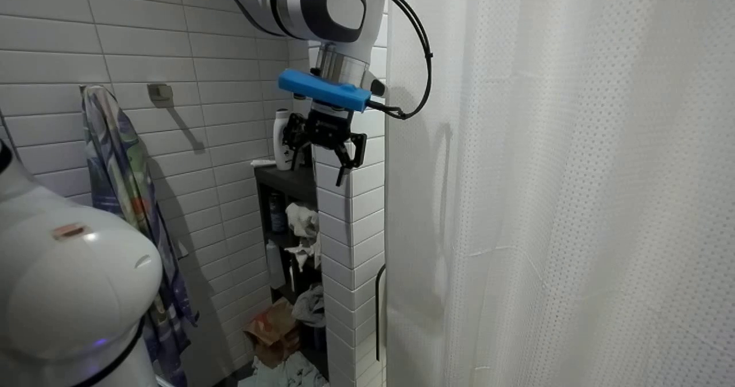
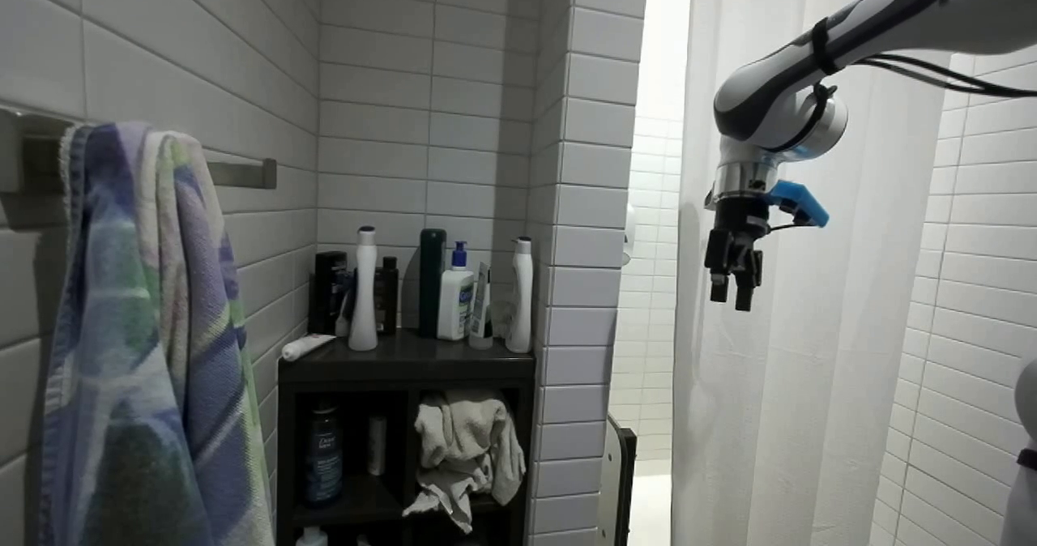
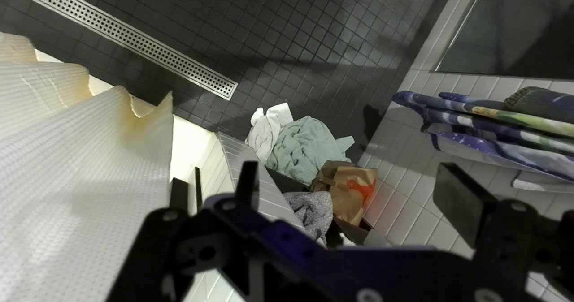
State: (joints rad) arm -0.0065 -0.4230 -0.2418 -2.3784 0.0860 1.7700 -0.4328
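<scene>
My gripper [image 1: 317, 170] hangs in mid-air, pointing down, with its fingers spread and nothing between them. In an exterior view the gripper [image 2: 731, 295] is seen in front of the white shower curtain [image 2: 778, 416]. A tiled pillar [image 2: 587, 287] stands beside the curtain. Behind the pillar is a dark shelf [image 2: 405, 368]. On its top stand a slim white bottle [image 2: 364, 295], a blue-topped pump bottle [image 2: 456, 299], a dark green bottle [image 2: 432, 287] and another white bottle [image 2: 521, 299]. Far below, between the fingers in the wrist view, lie a brown paper bag [image 3: 347, 190] and a grey cloth [image 3: 314, 210].
A patterned towel [image 2: 154, 327] hangs from a wall bar. A crumpled cloth [image 2: 474, 441] spills from a shelf compartment. Green cloth [image 3: 305, 145] and white cloth [image 3: 267, 129] lie low down near the dark tiled floor [image 3: 332, 28], which has a metal drain [image 3: 134, 42].
</scene>
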